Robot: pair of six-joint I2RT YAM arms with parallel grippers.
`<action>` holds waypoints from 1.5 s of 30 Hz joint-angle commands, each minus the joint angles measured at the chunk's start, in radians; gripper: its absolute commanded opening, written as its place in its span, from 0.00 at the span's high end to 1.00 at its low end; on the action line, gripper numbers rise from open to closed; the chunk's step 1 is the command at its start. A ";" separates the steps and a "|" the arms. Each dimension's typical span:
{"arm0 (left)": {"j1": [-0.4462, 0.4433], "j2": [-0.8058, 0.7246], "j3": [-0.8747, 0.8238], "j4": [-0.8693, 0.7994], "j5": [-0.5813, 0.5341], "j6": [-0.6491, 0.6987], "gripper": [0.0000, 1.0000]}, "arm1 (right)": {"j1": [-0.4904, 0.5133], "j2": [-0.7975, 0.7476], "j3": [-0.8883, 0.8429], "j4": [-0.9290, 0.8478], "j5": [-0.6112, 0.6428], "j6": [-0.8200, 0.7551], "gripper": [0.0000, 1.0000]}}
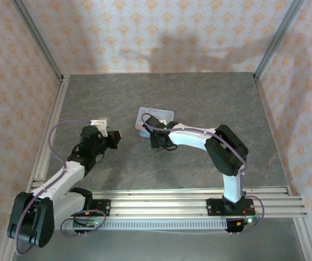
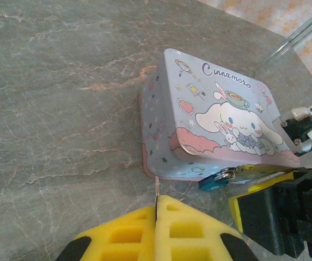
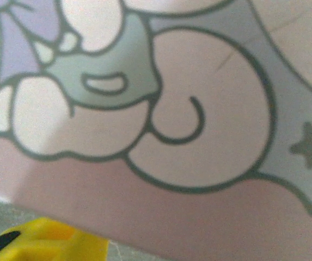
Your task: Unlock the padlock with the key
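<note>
Tin box (image 1: 154, 118) is sitting at table (image 1: 199, 98) ctr, w/ padlock (image 2: 213, 181) lying against its near-left wall. Right gripper (image 1: 157, 141) is sitting just near of tin box, beside padlock. Left gripper (image 1: 114, 139) is sitting left, w/ key (image 2: 156, 187) pointing at that wall.

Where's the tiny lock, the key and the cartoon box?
padlock (image 2: 210, 184), left wrist view, its teal body.
key (image 2: 157, 188), left wrist view, its thin blade.
tin box (image 2: 221, 117), left wrist view, its lid.

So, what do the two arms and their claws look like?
Left arm and right arm: white and black links, a purple cable looped along each. Left claw: yellow fingers with square pockets. Right claw: black, with a yellow finger.
</note>
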 commanded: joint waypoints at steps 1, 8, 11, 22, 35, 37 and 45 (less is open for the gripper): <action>0.008 0.003 -0.012 0.013 0.013 0.008 1.00 | 0.008 -0.038 -0.023 0.106 0.048 0.031 0.46; 0.007 0.034 -0.014 0.032 0.030 0.014 1.00 | 0.039 -0.016 0.010 0.130 0.166 0.087 0.44; 0.007 0.055 -0.011 0.045 0.038 0.015 1.00 | 0.041 0.009 0.035 0.133 0.173 0.109 0.45; 0.007 0.074 -0.017 0.053 0.042 0.031 1.00 | 0.045 0.110 0.129 0.114 0.193 0.105 0.47; 0.007 0.080 -0.027 0.063 0.051 0.039 1.00 | 0.024 0.153 0.165 0.101 0.219 0.089 0.52; 0.007 0.079 -0.027 0.063 0.051 0.041 1.00 | 0.021 0.156 0.164 0.112 0.217 0.082 0.53; 0.008 0.069 -0.035 0.060 0.052 0.042 1.00 | 0.008 0.187 0.175 0.120 0.216 0.066 0.59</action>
